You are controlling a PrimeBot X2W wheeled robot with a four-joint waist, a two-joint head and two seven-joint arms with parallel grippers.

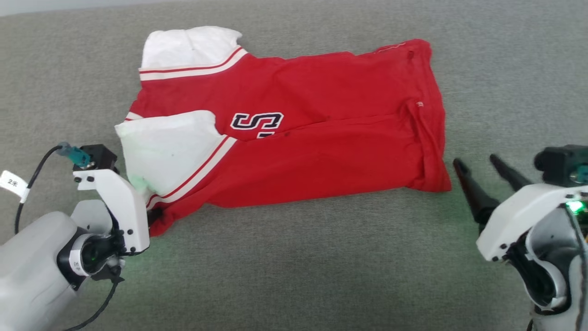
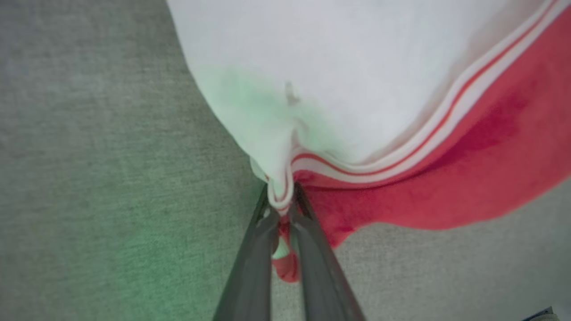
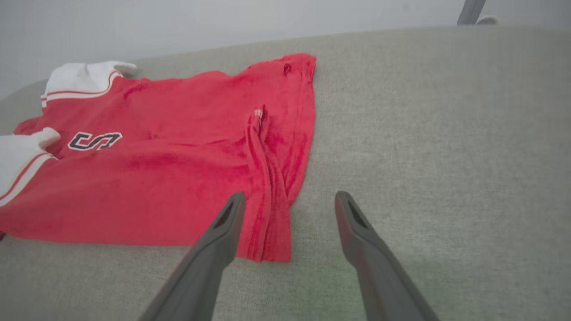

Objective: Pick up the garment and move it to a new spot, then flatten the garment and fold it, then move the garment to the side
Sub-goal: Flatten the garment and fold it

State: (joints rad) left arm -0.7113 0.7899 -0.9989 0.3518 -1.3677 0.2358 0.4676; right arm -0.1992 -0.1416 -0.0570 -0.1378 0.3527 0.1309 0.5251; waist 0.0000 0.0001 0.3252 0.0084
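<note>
The garment (image 1: 321, 138) is a red shirt with white sleeve panels, lying folded lengthwise on the grey fabric surface. Its sleeves point left and its hem points right. My left gripper (image 2: 281, 191) is shut on the garment (image 2: 357, 89) at its near left corner, pinching white sleeve edge and red cloth between the fingers. In the head view that gripper (image 1: 151, 207) sits at the shirt's lower left, its fingers hidden behind the white mount. My right gripper (image 1: 475, 161) stands open just right of the hem's near corner. In the right wrist view its fingers straddle the garment (image 3: 178, 178) at that corner, right gripper (image 3: 290, 196) holding nothing.
The grey fabric surface (image 1: 298, 276) stretches wide in front of the shirt and to its right (image 3: 446, 133). A pale wall (image 3: 223, 22) rises behind its far edge. A black cable with a white tag (image 1: 11, 183) loops beside my left forearm.
</note>
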